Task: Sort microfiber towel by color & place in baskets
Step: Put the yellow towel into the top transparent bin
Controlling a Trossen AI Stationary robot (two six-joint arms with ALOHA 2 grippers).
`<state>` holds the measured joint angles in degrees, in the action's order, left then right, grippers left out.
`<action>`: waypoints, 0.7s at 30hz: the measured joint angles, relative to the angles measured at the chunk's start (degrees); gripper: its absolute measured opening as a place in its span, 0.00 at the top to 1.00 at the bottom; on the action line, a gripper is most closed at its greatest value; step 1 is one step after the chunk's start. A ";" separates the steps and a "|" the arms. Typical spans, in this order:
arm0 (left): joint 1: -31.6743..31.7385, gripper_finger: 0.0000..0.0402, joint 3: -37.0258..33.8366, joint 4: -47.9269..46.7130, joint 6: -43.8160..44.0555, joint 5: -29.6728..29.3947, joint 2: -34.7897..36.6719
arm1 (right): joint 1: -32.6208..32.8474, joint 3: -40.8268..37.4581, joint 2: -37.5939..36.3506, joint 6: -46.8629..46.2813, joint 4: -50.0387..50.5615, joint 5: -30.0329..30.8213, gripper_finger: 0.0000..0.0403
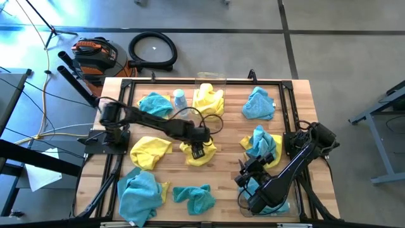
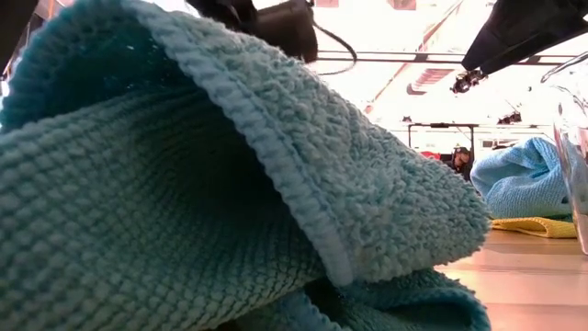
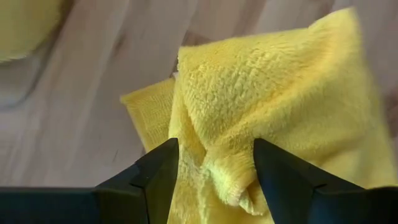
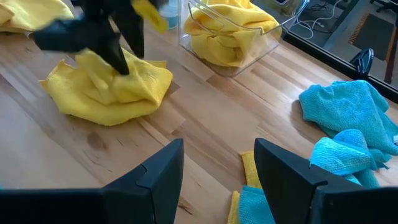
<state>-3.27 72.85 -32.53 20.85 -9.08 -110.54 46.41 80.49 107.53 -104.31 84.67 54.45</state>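
Wooden table (image 1: 228, 126) carries yellow and teal towels scattered from nine to three o'clock, unsorted. One clear basket (image 1: 211, 82) at twelve o'clock already holds yellow cloth, so yellows likely go there. The second basket (image 1: 269, 201), at five o'clock, sits under the right gripper (image 4: 217, 174), which hangs spread and empty. At centre, the left gripper (image 3: 214, 168) straddles a crumpled yellow towel (image 1: 201, 154), fingers spread, apparently positioned to pinch it.
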 joint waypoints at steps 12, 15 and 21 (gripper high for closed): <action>0.28 0.97 11.60 -8.31 -3.81 -2.10 -0.91 | 0.00 0.00 0.00 0.25 0.59 -0.02 0.52; -0.25 0.99 15.66 -10.99 -6.08 -5.25 1.59 | 0.00 0.00 -0.02 0.24 0.67 -0.04 0.52; 0.46 1.00 23.17 -12.73 -11.33 -13.23 8.05 | 0.01 0.00 -0.04 0.24 0.75 -0.17 0.52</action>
<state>-2.81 96.01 -45.25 9.51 -22.31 -102.49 46.42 80.49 107.48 -104.07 85.42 54.29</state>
